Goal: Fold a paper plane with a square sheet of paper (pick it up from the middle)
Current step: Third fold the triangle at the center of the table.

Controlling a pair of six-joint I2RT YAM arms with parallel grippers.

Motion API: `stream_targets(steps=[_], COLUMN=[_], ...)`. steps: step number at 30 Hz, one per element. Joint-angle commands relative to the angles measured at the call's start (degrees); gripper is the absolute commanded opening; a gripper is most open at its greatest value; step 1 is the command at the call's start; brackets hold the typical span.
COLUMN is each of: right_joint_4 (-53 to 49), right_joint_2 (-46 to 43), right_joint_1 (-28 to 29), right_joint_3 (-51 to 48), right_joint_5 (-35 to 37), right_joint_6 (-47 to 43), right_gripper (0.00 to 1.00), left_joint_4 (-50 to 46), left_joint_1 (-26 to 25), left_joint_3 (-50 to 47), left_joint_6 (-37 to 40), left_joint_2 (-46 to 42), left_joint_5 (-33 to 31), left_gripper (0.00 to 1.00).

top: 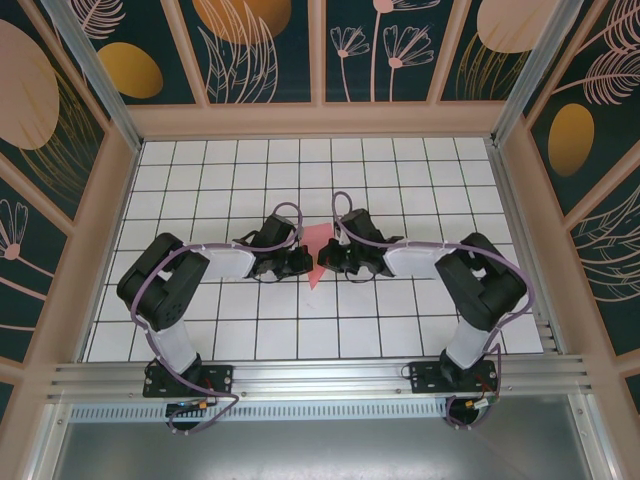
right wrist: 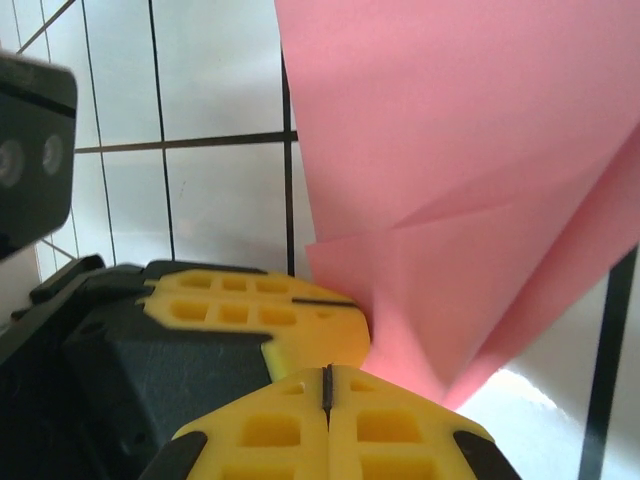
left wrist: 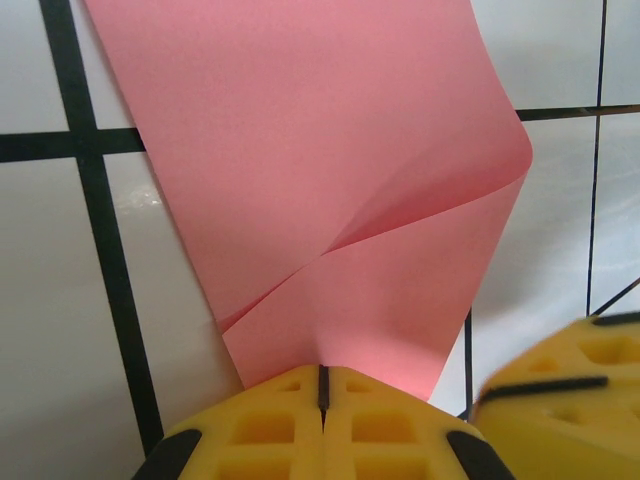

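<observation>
Both arms are meeting over the middle of the tiled table [top: 250, 330]. The square sheet of paper [top: 320, 240] is hanging between them, curling over itself rather than lying flat. 1 soft diagonal bend is showing in the left wrist view. I cannot tell whether its far end is touching the tiles.

Left gripper [left wrist: 322, 385]: jaws pressed together, pinching the paper's near edge, which is rising straight out of the seam.

Right gripper [right wrist: 327, 385]: jaws likewise closed on the paper, just beside the left one, whose yellow fingers [right wrist: 250, 310] are sitting right against its own.

Judgement: the 2 pinches are sitting side by side so both layers are staying aligned while a fold line is being set. The bend is rounded, not sharp, so the crease is not yet made. The task is looking early, though a pointed, dart-like shape is showing from above.
</observation>
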Motion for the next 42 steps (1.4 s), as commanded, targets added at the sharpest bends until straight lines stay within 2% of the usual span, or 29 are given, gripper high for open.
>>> stream_targets(steps=[1,11,23,40,42], right_joint_4=[-2.4,-5.5,-3.6,-4.2,-5.2], right_joint_2=[2.8,5.2,1.8,7.5,8.0], right_joint_1=[0.0,-0.9,-1.5,-8.3,-10.8], right_joint_3=[3.0,1.3,2.4,3.8,5.2], right_joint_5=[1.1,6.2,4.6,5.6,5.9], right_joint_6=[-1.1,0.1,-1.6,-2.2,-2.6], right_gripper=[0.0,0.0,0.0,0.0,0.0], left_joint_4=[-1.8,-2.5,-4.0,-6.7,-6.5], left_joint_1=[-0.1,-0.2,-0.2,-0.2,-0.1], left_joint_3=[0.8,0.8,1.2,0.5,0.2], left_joint_6=[0.9,0.8,1.4,1.7,1.7], left_joint_2=[1.0,1.1,1.9,2.2,1.8], left_joint_5=[-1.8,-2.7,-3.9,-5.9,-6.0], left_gripper=[0.01,0.01,0.0,0.0,0.0])
